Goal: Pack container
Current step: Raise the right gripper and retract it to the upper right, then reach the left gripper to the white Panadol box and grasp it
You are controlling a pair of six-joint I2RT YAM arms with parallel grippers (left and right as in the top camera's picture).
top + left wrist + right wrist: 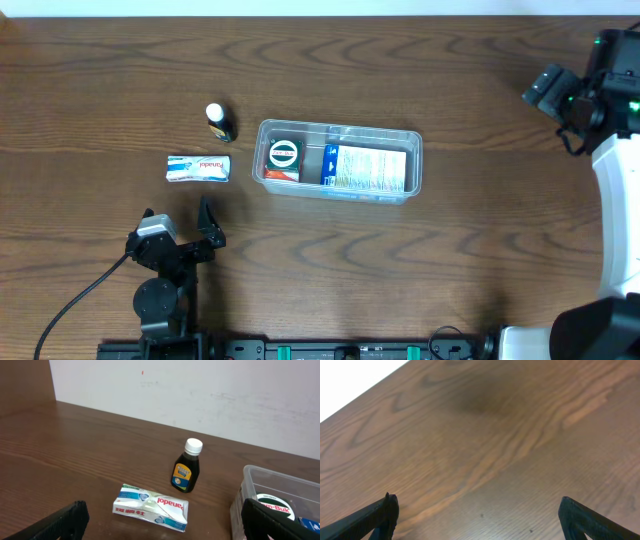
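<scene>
Container (414, 150) sits mid-worktop (100, 80) in the overhead view, its long axis running left to right, with a round-lidded item and a printed box inside. A small bottle (219, 121) and a white packet (199, 168) lie just off its left end, near the left gripper (178, 220), whose fingers are apart and empty. From the left wrist only one corner shows, cut off by the frame and a finger, while the right wrist sees bare worktop between the spread fingers of the right gripper (477, 507).
</scene>
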